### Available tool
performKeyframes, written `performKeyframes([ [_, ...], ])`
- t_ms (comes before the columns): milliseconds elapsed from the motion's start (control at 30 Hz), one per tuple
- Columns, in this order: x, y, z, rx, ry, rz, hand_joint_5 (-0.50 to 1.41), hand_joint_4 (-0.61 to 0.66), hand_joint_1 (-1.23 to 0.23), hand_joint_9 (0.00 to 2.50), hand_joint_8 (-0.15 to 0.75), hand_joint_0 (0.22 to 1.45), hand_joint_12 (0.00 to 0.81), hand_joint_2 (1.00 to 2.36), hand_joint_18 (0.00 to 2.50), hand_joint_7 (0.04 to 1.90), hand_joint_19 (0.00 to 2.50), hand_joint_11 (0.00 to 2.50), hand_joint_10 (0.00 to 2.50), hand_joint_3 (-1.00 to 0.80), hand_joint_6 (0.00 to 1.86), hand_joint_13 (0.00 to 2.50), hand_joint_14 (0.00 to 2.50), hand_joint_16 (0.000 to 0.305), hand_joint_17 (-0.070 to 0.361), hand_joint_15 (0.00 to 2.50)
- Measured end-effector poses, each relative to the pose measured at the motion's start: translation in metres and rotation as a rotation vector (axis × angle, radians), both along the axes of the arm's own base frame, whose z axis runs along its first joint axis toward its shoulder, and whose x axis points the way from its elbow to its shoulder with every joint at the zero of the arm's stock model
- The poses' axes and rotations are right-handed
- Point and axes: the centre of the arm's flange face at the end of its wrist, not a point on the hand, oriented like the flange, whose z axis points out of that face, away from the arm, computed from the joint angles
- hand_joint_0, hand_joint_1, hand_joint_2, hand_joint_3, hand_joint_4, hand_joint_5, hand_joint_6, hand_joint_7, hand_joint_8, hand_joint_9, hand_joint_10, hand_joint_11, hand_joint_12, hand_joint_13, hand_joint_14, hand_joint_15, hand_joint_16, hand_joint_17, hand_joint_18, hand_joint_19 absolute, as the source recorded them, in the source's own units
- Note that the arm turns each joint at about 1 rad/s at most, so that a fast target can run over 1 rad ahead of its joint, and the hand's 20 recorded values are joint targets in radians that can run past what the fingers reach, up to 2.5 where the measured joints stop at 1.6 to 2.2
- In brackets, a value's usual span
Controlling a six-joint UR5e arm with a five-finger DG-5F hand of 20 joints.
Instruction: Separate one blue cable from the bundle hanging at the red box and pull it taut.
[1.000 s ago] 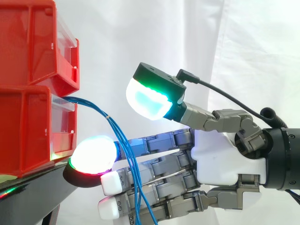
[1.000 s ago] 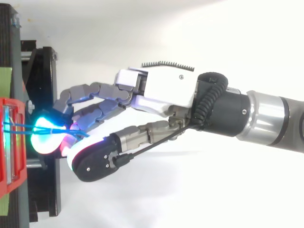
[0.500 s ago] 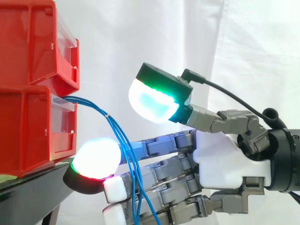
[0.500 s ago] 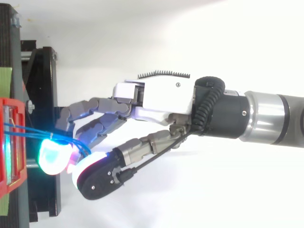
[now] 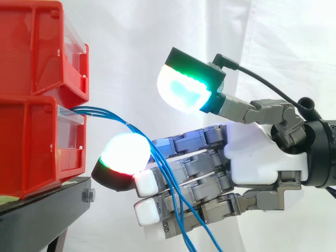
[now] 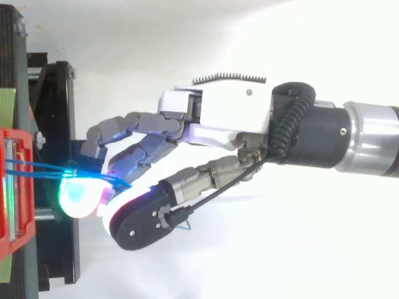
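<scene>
Evidently mid-separation, the cables [image 5: 105,113] sag from the box [image 5: 31,142] across the hand's [image 5: 257,157] nearly straight fingers [image 5: 194,139], thumb raised clear, nothing pinched; next, pinch one strand and draw it back

A robot test bench in a lab
We see a white curtain [image 5: 157,31] hung as a plain backdrop, red bins [image 5: 31,147] stacked at the edge of a black stand [image 5: 47,210], and a robot arm [image 6: 368,140] reaching in; the curtain hides the rest of the room, so lab is our best reading.
</scene>
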Motion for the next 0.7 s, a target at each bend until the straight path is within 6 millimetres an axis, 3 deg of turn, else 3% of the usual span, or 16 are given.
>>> performKeyframes([
  [300, -0.007, -0.016, -0.015, -0.019, 0.006, -0.023, -0.15, 0.19, -0.63, 0.82, 0.244, 0.58, 0.271, 1.01, 0.53, 1.00, 0.22, 0.58, 0.02, -0.39, 0.50, 0.77, 0.01, 0.023, 0.051, 0.36],
  [700, -0.003, -0.022, -0.012, -0.015, -0.065, -0.053, -0.13, 0.14, -0.63, 0.82, 0.248, 0.58, 0.273, 1.01, 0.53, 1.21, 0.23, 0.59, 0.02, -0.38, 0.50, 0.77, 0.01, 0.023, 0.052, 0.36],
])
